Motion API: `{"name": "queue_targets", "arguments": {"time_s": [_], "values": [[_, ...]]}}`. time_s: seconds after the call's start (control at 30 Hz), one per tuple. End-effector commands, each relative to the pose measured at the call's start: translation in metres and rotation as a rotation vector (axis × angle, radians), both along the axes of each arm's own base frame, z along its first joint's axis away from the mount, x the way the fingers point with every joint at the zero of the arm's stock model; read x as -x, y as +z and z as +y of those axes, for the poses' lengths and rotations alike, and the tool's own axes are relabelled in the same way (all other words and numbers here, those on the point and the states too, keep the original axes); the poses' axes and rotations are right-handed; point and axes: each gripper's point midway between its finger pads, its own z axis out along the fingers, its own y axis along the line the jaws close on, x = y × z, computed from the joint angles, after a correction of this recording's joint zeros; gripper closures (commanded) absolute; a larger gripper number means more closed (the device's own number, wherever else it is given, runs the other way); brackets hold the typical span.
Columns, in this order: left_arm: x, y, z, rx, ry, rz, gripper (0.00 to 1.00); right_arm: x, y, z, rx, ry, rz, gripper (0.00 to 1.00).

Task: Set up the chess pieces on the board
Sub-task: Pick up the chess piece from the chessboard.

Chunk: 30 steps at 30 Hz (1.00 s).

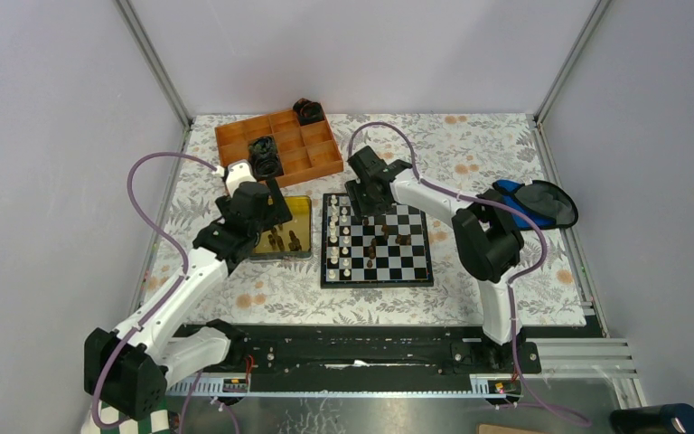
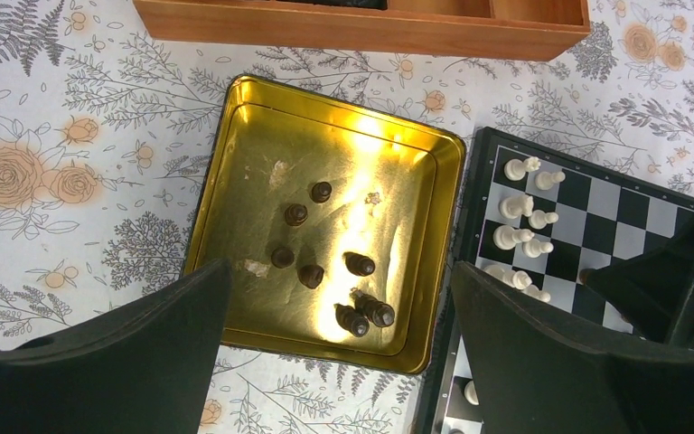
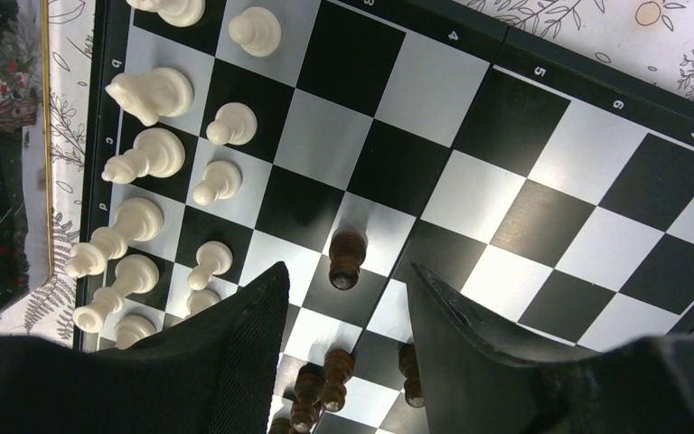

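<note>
The board [image 1: 416,264] lies mid-table with white chess pieces [image 1: 336,237] in two rows on its left side and a few dark ones [image 1: 389,237] near its middle. More dark pieces [image 2: 325,271] lie in a gold tin tray [image 2: 235,163] left of the board. My left gripper [image 2: 339,271] hangs wide open above that tray, holding nothing. My right gripper [image 3: 345,276] is open over the board [image 3: 542,172]. One dark piece [image 3: 346,258] stands just past its fingertips, and several dark pieces [image 3: 325,380] stand low between its fingers. White pieces [image 3: 158,149] line the board's left edge.
An orange wooden compartment box [image 1: 307,158] with black coiled objects [image 1: 265,154] sits at the back left, close behind the tray. A blue and black object [image 1: 533,203] lies right of the board. Grey walls enclose the table on three sides.
</note>
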Motion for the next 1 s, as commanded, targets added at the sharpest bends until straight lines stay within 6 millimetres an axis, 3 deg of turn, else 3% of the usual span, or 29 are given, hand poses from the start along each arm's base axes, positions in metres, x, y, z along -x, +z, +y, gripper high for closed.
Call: {"name": "queue_targets", "arguments": {"time_s": [0.0, 0.13, 0.3, 0.57, 0.7, 0.8, 0.97], "values": [[-0.006, 0.002, 0.000, -0.002, 0.005, -0.020, 0.01, -0.003, 0.010, 0.013, -0.025, 0.031, -0.007, 0.43], [-0.007, -0.001, 0.001, -0.006, 0.007, -0.016, 0.01, -0.005, 0.007, 0.014, -0.016, 0.031, -0.001, 0.46], [-0.008, -0.002, 0.002, -0.010, 0.009, -0.014, 0.01, -0.007, 0.006, 0.014, -0.005, 0.032, 0.002, 0.60], [-0.009, -0.004, 0.005, -0.004, 0.014, -0.013, 0.01, -0.005, 0.000, 0.012, 0.017, 0.029, 0.026, 0.61], [-0.009, -0.007, 0.006, -0.001, 0.015, -0.008, 0.01, -0.003, -0.003, 0.010, 0.026, 0.029, 0.039, 0.66], [-0.009, -0.007, 0.006, 0.002, 0.016, -0.008, 0.01, -0.003, -0.002, 0.010, 0.025, 0.028, 0.037, 0.81], [-0.009, -0.007, 0.007, 0.004, 0.016, -0.007, 0.01, -0.003, 0.002, 0.008, 0.034, 0.024, 0.030, 0.95]]}}
